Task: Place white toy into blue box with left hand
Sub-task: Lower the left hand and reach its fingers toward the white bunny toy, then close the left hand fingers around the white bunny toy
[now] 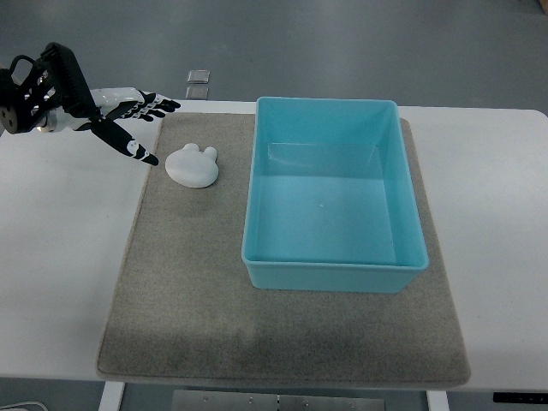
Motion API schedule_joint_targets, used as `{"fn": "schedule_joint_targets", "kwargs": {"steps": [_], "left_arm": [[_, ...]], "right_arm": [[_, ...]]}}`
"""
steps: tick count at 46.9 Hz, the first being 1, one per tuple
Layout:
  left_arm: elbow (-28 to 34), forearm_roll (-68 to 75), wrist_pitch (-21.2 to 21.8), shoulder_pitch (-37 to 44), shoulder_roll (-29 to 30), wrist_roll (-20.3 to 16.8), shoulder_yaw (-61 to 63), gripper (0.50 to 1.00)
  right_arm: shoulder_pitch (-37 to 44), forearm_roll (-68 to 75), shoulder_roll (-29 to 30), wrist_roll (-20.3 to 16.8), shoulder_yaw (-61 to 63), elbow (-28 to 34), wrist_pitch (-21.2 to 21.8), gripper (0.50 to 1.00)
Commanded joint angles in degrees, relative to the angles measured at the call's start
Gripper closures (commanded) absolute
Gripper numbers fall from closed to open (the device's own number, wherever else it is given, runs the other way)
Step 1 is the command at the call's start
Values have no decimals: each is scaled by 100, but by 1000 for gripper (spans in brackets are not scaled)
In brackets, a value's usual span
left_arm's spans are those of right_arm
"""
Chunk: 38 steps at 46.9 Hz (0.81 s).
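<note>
A white toy (193,165) with two small ear-like bumps lies on the grey mat (188,291), just left of the blue box (334,270). The box is a light blue open tub and holds nothing that I can see. My left hand (141,124) hovers above the mat's far left corner, a short way left of the toy and apart from it. Its fingers are spread and hold nothing; the thumb points down toward the toy's left side. The right arm does not show.
The mat lies on a white table (60,257). Two small clear squares (198,82) sit on the floor beyond the table's far edge. Bare table surface shows left and right of the mat.
</note>
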Motion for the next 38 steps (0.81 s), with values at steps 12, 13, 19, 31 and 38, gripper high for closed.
{"fn": "schedule_joint_targets", "kwargs": {"steps": [12, 13, 19, 31, 38], "left_arm": [[-423, 1426, 478, -18, -91, 2, 94, 508], [-423, 1426, 478, -27, -100, 2, 129, 508], [-432, 1671, 478, -97, -144, 2, 278, 512], [-414, 2076, 478, -115, -478, 11, 349, 510], [-406, 2085, 478, -141, -487, 20, 542, 510]], "right_arm": [[0, 0, 0, 0, 0, -1, 0, 564], [0, 0, 0, 0, 0, -1, 0, 564], [0, 0, 0, 0, 0, 8, 0, 564], [0, 0, 0, 0, 0, -1, 0, 564], [0, 0, 0, 0, 0, -1, 0, 564]]}}
